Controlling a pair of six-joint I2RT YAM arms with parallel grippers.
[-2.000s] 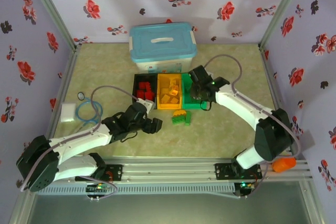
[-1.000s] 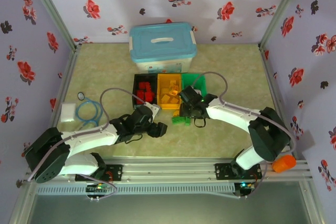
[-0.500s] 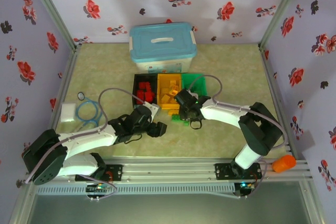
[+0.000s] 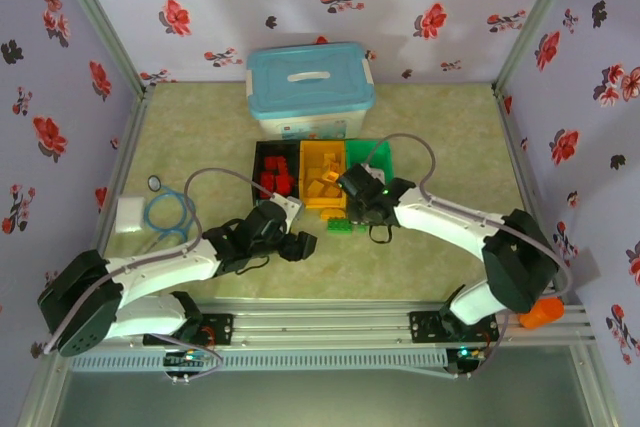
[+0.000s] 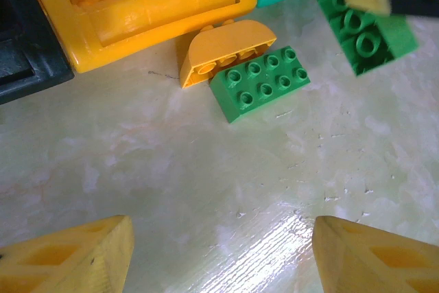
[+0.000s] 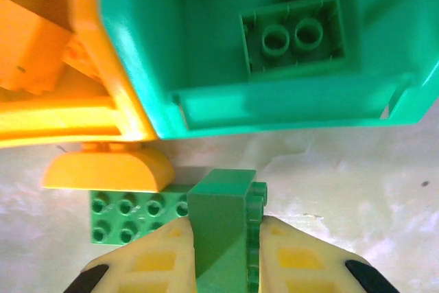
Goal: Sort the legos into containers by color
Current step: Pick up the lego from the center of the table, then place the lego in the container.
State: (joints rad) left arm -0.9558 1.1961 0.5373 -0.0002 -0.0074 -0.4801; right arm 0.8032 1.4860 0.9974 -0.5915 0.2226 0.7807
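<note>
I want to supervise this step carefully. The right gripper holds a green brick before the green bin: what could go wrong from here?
1. The right gripper seems to pinch the small green plastic brick near one end; it may slip out.
2. The near wall of the green plastic bin lies ahead; carried low, the brick could strike and shove it.
3. It may nudge the flat green studded brick nearby.

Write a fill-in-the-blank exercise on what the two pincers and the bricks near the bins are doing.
The right pincer is shut on a brick coloured ____.
The left pincer is ____ and holds nothing.
The red bricks lie in the bin coloured ____.
The curved orange-yellow brick lies beside a flat brick coloured ____.
Missing: green; open; black; green.
</note>
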